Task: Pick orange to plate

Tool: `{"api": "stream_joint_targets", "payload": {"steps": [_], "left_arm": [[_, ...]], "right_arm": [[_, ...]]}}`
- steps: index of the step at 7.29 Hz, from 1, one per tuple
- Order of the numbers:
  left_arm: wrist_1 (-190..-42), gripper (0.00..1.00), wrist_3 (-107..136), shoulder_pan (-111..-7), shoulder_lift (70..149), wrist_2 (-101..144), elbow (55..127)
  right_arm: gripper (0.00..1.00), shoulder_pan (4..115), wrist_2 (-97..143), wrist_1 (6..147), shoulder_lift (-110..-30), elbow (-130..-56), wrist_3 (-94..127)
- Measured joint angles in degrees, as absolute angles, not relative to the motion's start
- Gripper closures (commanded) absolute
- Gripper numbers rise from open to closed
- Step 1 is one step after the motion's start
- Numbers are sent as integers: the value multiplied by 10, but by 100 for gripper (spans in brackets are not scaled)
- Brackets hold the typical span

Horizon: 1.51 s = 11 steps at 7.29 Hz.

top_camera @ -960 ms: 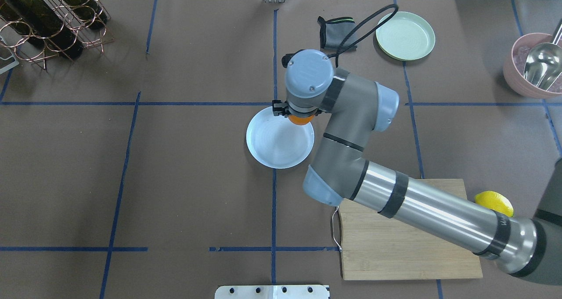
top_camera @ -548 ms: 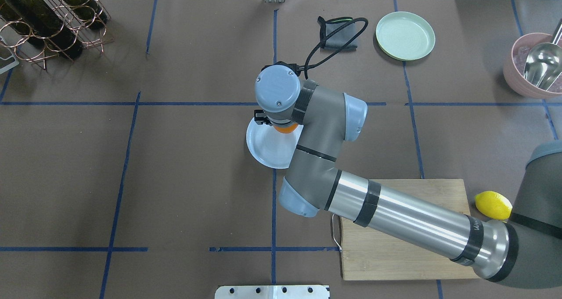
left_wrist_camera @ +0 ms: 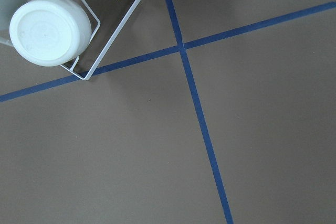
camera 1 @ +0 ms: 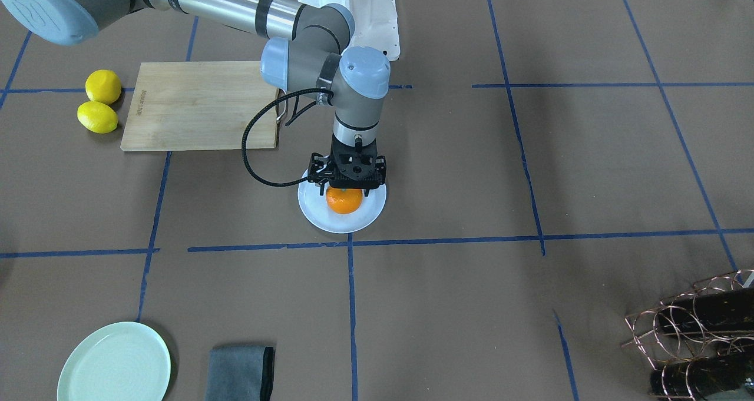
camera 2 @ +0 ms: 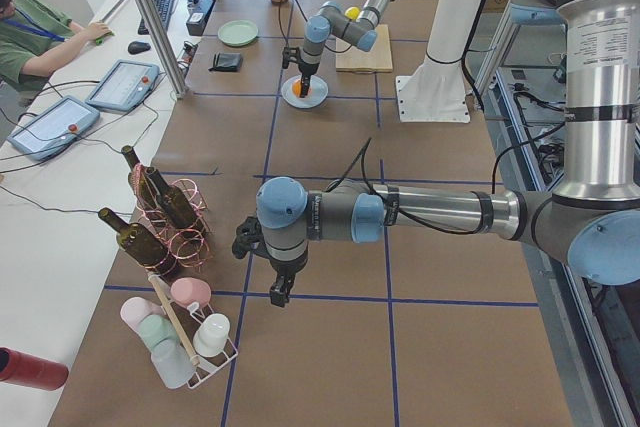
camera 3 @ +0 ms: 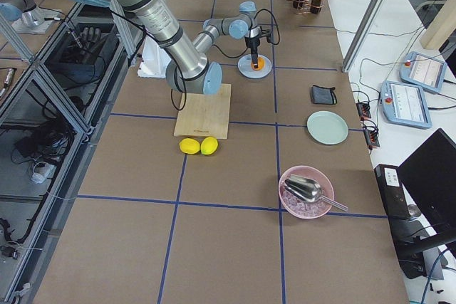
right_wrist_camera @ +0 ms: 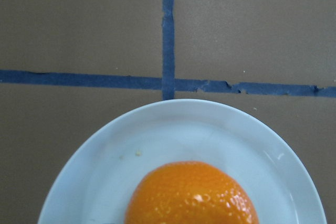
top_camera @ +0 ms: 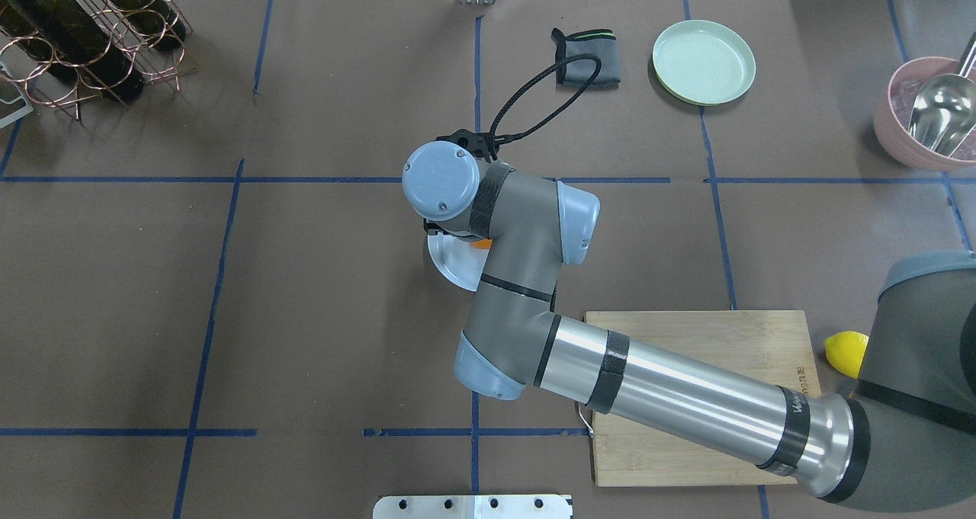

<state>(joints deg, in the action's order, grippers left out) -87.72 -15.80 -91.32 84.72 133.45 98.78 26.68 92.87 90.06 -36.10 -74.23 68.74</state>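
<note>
The orange (camera 1: 344, 201) lies on the middle of the pale bluish-white plate (camera 1: 316, 215), right under my right gripper (camera 1: 346, 190), which points straight down and is open. The right wrist view has the orange (right_wrist_camera: 191, 192) filling its bottom edge, with the plate (right_wrist_camera: 184, 127) beneath; no fingers show there. From overhead, the wrist hides all but a sliver of the orange (top_camera: 481, 238) and part of the plate (top_camera: 450, 261). My left gripper (camera 2: 280, 292) hangs near the bottle rack, open.
Two lemons (camera 1: 101, 102) lie beside the wooden board (camera 1: 200, 103). A mint-green plate (top_camera: 703, 62) and a grey cloth (top_camera: 587, 65) sit at the far side. There is also a bottle rack (top_camera: 84, 31), a pink bowl with a scoop (top_camera: 930, 115) and a cup rack (left_wrist_camera: 47, 24).
My right arm has swung left and nearer with the orange, from the plate's far rim to over its middle. Its wrist now covers most of the plate from overhead.
</note>
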Motion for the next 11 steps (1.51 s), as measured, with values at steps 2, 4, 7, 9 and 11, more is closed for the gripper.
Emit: {"api": "stream_joint_targets", "payload": {"steps": [2,4,7,9,11], "left_arm": [[-879,0,-158,-913,848,1333,987],[-879,0,-160,-914,848,1329,987],[-877,0,-158,-915,847,1333,987],[-876,0,-158,-915,843,1335,988],[-875,0,-158,-915,836,1350,989]], "right_arm": [[0,291,949,904,-362,-774,675],[0,368,1032,925,-383,-825,598],[0,560,1180,961,-550,-954,291],[0,707,1249,966,-679,-974,39],[0,795,1264,941,-819,-978,-52]]}}
